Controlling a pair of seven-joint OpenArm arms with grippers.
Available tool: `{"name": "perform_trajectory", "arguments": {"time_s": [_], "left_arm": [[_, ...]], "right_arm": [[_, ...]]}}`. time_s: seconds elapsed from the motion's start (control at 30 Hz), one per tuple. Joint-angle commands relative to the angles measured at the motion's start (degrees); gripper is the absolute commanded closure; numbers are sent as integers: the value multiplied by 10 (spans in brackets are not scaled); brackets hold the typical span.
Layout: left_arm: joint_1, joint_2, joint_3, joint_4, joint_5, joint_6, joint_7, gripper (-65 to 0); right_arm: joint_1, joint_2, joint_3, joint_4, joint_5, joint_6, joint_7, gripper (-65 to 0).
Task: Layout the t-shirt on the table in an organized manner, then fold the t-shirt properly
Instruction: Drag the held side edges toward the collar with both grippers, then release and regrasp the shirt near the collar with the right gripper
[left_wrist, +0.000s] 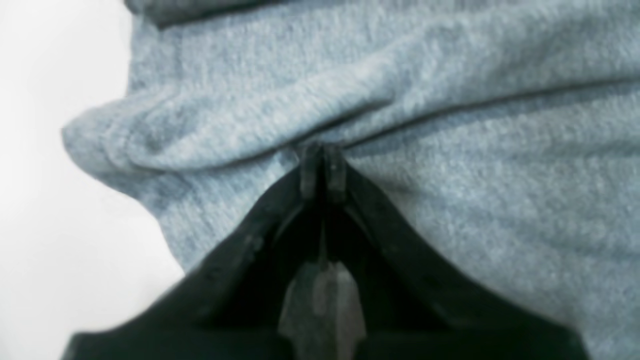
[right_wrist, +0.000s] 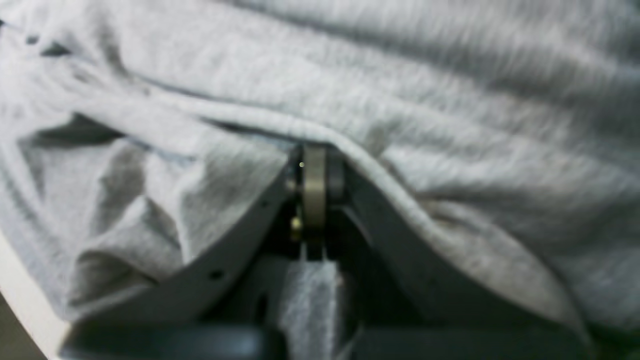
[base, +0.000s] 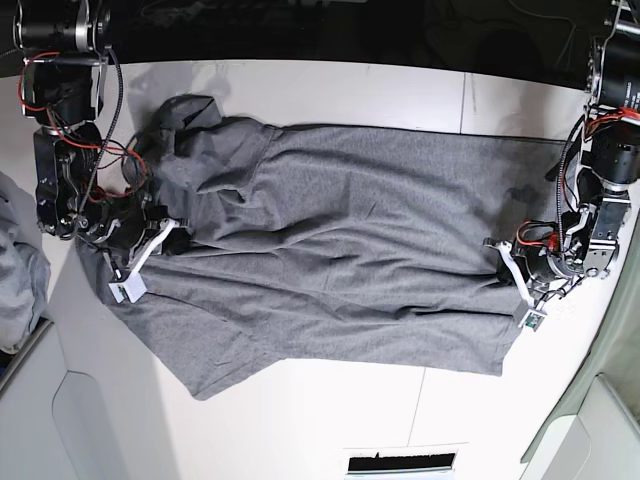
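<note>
The grey t-shirt (base: 340, 250) lies spread lengthwise across the white table (base: 380, 90), wrinkled and bunched at its left end. My left gripper (base: 503, 258), on the right of the base view, is shut on a fold at the shirt's right edge; in the left wrist view its black fingers (left_wrist: 322, 165) pinch the cloth (left_wrist: 450, 175). My right gripper (base: 172, 232), on the left of the base view, is shut on the bunched left end; in the right wrist view (right_wrist: 315, 170) the cloth (right_wrist: 400, 75) drapes over it.
A paler grey cloth heap (base: 15, 270) lies off the table's left edge. Bare white tabletop (left_wrist: 40, 200) shows left of the shirt in the left wrist view. The table edge (right_wrist: 25, 305) shows at lower left in the right wrist view. A dark vent (base: 400, 463) sits at the near edge.
</note>
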Motion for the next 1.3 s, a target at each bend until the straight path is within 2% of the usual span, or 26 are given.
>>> {"name": "perform_trajectory", "arguments": {"time_s": [0.0,0.07,0.13,0.2,0.33,0.43,0.53,0.67,0.7,0.77,0.8,0.87,1.0,1.1,1.17,1.27], "left_arm": [[-24,-13,-3,9,-12,-3,0,-30],[-36,-23,-3,26,-46,-45,30,-77],[-33,-41,-3,66,-113,-89,66,-124],[-18,-65,-3,119,-184,-110,103,-138],[44,-125,-3,229,-263,-116,141,-138],[98,-154,-3,290,-265,-116,144,-138],[146,-165,-4,330,-265,-116,144,-138],[196,-162,-4,361,-253,-116,141,-138],[204,-160,-4,365,-247,-116,139,-138],[214,-154,-4,368,-240,-116,137,-138],[216,-151,-4,368,-241,-116,136,-138],[217,-146,-6,368,-241,-116,133,-138],[217,-134,-32,368,-243,-116,133,-138],[218,-128,-56,368,-243,-116,133,-138],[218,-127,-64,368,-243,-116,133,-138],[219,-127,-64,367,-243,-116,134,-138]], "right_arm": [[23,6,2,9,13,-2,8,0],[31,8,2,17,37,-2,-6,0],[29,10,3,40,72,-2,-31,0],[15,9,7,75,106,-2,-63,0],[-64,10,13,193,145,0,-101,0],[-135,10,14,288,144,0,-117,0],[-198,11,14,356,144,0,-137,0],[-270,11,14,426,142,4,-137,0],[-283,11,14,441,142,4,-137,-57],[-301,11,14,462,121,4,-137,-256],[-306,11,13,469,102,4,-137,-333],[-313,11,13,478,63,4,-134,-409],[-315,11,10,496,20,4,-127,-411],[-315,11,0,496,-32,2,-94,-411],[-312,11,-16,496,-73,-8,-82,-412],[-311,17,-44,496,-101,-22,-68,-411]]}}
